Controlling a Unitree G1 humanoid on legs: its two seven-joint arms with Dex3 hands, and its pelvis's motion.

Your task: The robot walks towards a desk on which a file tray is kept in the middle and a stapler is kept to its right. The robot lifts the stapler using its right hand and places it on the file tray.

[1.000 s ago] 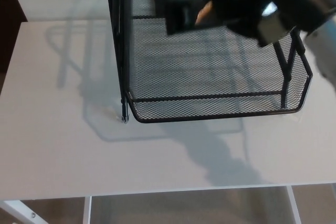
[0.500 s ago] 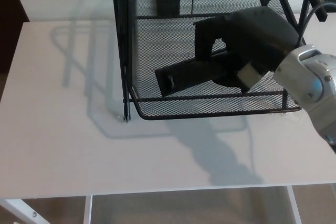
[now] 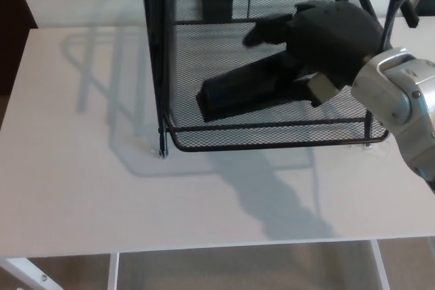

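**Stapler in the file tray, right hand over its end**

The stapler (image 3: 245,89) is lying on the mesh floor of the file tray (image 3: 272,145). It is sitting just inside the front rim and slanting from front left toward back right. The right hand (image 3: 329,45) is reaching in from the right and covering the stapler's right end. The contact is hidden beneath the hand, so it cannot be told whether the hand is gripping the stapler or is already free of it. The left hand is not showing. The tray is standing on the white desk (image 3: 88,195), toward its far edge.

Judged from this layout, the lift and carry appear complete, and the stapler seems to be bearing on the mesh rather than hanging above it. What seems to be remaining is the release, if not already made. After that the arm would be withdrawing clear of the tray's wire frame without dragging the stapler along.
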